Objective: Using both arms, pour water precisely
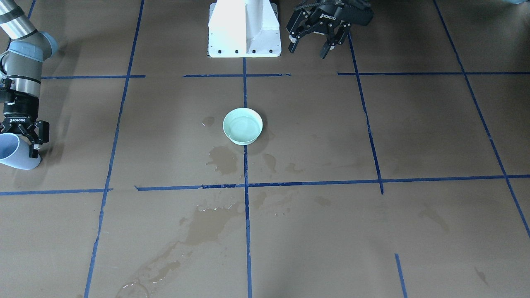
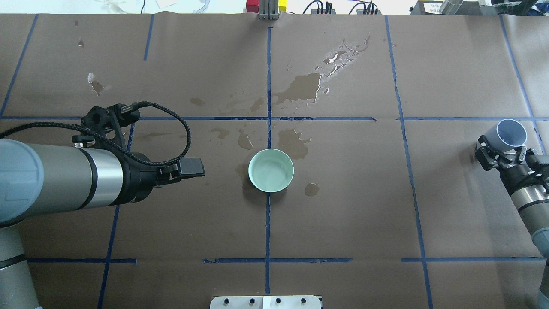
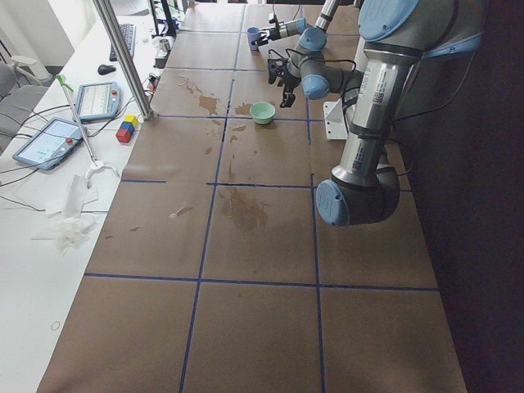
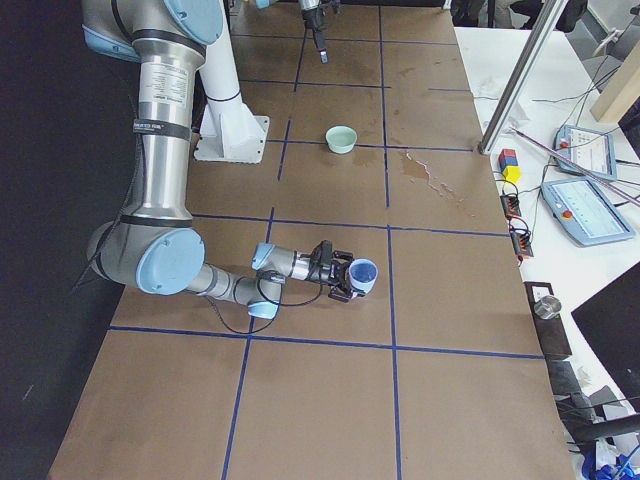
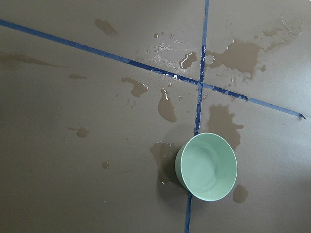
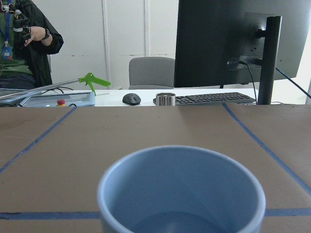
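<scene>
Right hand [image 2: 502,146] opening round upright blue cup [image 2: 511,131] at right edge of table [image 2: 343,214]; green bowl [image 2: 262,187] holding water [image 2: 272,168] sits centre, well apart to its left; left hand [image 1: 308,49], splayed and empty, hovers nearer the bowl.

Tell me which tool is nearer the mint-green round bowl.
Left. The left tool hovers open left of the mint-green bowl; the right tool, far to its right, is releasing a pale blue cup.

The blue cup [image 6: 181,194] runs off the bottom edge, base unseen. The left pincer [image 1: 309,49] is cropped at the front view's top
</scene>
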Robot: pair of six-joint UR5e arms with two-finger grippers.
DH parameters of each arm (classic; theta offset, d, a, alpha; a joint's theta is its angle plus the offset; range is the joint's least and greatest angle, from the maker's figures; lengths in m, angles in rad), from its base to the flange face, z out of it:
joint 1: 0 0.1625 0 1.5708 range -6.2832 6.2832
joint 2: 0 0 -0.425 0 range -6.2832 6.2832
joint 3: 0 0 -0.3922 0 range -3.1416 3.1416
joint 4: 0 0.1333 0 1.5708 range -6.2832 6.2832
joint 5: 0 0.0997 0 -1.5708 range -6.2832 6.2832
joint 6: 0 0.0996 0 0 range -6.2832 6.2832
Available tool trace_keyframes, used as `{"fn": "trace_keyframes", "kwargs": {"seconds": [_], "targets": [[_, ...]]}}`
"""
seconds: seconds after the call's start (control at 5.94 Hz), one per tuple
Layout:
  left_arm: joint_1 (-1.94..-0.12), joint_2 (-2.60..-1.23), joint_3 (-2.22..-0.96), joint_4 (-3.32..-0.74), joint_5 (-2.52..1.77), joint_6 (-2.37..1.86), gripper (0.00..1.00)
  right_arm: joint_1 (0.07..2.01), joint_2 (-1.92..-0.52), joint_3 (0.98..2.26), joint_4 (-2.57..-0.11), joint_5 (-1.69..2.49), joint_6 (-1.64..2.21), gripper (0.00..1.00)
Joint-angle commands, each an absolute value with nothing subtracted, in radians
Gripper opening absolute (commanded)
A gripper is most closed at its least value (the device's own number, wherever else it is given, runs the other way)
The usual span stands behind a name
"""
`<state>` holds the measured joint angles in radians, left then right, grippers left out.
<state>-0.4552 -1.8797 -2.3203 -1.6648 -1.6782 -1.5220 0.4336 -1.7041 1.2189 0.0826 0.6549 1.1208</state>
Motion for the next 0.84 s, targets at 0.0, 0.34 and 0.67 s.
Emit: {"fn": "trace_keyframes", "kwargs": {"seconds": [0.0,0.34,0.67], "targets": [[-0.454,-1.882,-2.336,-1.634,-1.678,-1.522,1.0,0.434,-1.706,1.223,0.086,0.657,1.117,1.0],[-0.454,-1.884,-2.336,-1.632,-1.678,-1.522,1.0,0.439,-1.756,1.23,0.194,0.707,1.073,1.0],[-0.454,-1.882,-2.335,-1.632,-1.678,-1.522,1.0,0.439,-1.772,1.265,0.245,0.767,1.051,1.0]]}}
